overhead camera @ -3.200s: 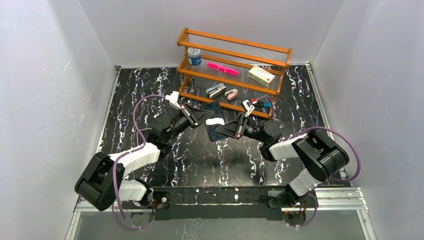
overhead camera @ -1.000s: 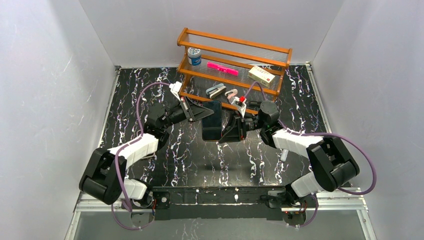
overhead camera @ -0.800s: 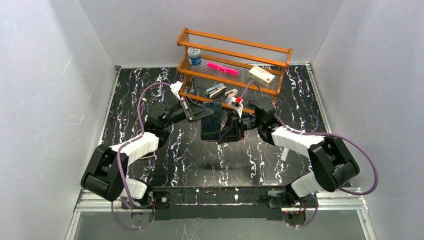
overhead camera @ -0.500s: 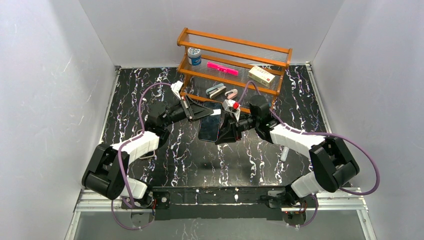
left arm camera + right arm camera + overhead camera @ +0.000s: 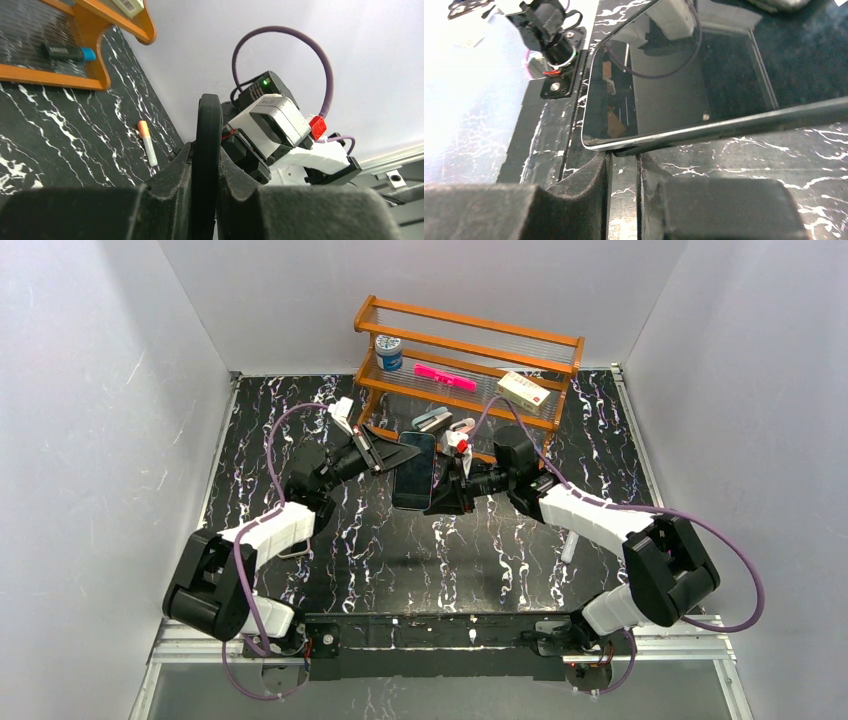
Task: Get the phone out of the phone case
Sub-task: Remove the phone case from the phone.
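Observation:
The black phone [image 5: 414,468] in its dark phone case is held up off the table, screen facing up, in front of the rack. My left gripper [image 5: 385,450] is shut on the case's upper left edge; in the left wrist view the case [image 5: 207,145] stands edge-on, squeezed between my fingers. My right gripper [image 5: 437,505] is at the phone's lower right corner. In the right wrist view the glossy screen [image 5: 674,85] fills the top, and the dark case corner [image 5: 651,146] sits at my fingertips. The jaws stand nearly closed with a narrow gap.
A wooden rack [image 5: 470,340] stands at the back with a blue-lidded jar [image 5: 388,350], a pink item [image 5: 445,377], a box [image 5: 523,390] and clips [image 5: 432,420]. A white and orange pen [image 5: 567,545] lies on the black marbled table at the right.
The phone has stayed in nearly the same place. It has turned more lengthwise. My right gripper has slid from the phone's side to its lower corner.

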Tool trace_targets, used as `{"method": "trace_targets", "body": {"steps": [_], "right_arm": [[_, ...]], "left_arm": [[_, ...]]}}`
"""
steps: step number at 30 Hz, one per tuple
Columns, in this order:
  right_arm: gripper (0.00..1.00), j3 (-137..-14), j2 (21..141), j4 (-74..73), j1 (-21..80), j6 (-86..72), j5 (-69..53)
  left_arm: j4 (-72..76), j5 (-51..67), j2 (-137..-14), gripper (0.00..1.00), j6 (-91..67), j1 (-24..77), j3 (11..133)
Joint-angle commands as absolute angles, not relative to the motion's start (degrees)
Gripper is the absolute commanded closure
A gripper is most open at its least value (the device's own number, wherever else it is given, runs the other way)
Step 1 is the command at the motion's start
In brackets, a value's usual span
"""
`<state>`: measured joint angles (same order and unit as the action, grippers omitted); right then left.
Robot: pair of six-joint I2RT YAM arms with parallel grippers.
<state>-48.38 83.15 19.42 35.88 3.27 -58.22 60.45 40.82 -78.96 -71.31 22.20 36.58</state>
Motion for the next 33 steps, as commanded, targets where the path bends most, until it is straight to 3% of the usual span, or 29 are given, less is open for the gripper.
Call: {"method": "trace_targets", "body": {"steps": [1,12,19,27,33], "right_arm": [[0.99,-49.49,80.04,27.12,34.50,5.22,-39.31],[0.99,-52.40,79.88,25.46,31.12,4.87,-43.73],[0.94,-48.42,77.81,30.38,31.03,-8.27,-42.42],[0.52,-33.31,69.44,46.79,33.59,-31.34,-30.36],[0.31,-26.17,68.96,59.18,41.47,-40.76,-17.41]], "left_arm": [[60.91,42.96,-74.21,1.00,-74.35,23.49,35.27],[60.51,45.44,-69.23,1.00,-70.82,22.53,31.27],[58.15,32.24,-65.46,1.00,-68.16,21.45,29.66],[53.34,16.01,-62.49,1.00,-67.17,21.45,29.05],[53.22,9.55,-61.58,1.00,-70.17,21.52,28.12]]}}
